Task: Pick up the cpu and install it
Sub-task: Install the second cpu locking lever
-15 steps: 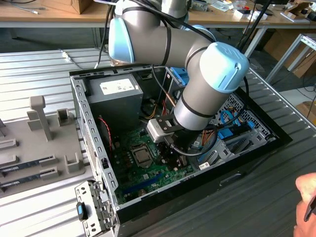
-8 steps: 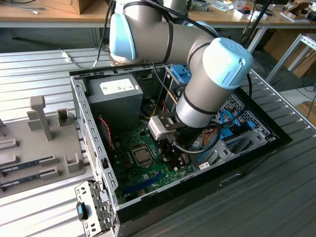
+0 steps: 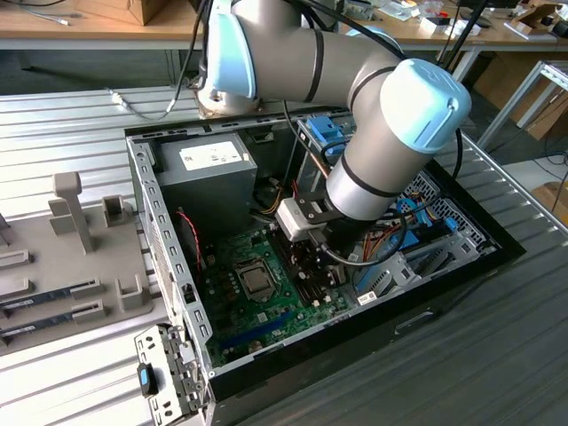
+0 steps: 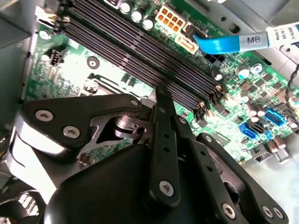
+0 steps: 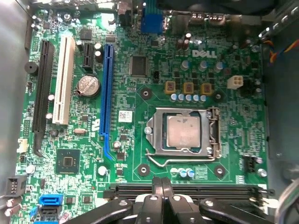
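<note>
The cpu (image 5: 183, 131), a small square chip with a silvery top, lies flat in the motherboard socket (image 5: 212, 135) with the metal frame around it. In the exterior view the cpu (image 3: 256, 280) sits mid-board inside the open computer case. My gripper (image 5: 162, 183) hovers just beside the socket, over the black memory slots (image 5: 210, 190). Its two fingers are pressed together, shut, with nothing between them. In the second wrist view the gripper (image 4: 164, 98) points down at the memory slots (image 4: 140, 60). The arm's wrist (image 3: 390, 151) sits above the gripper in the exterior view.
A grey power-supply box (image 3: 206, 173) stands at the case's back. A blue ribbon cable (image 4: 224, 44) plugs in near the memory slots. The case walls (image 3: 164, 257) close in the board. A grey tray (image 3: 62, 293) with memory sticks lies on the exterior view's left.
</note>
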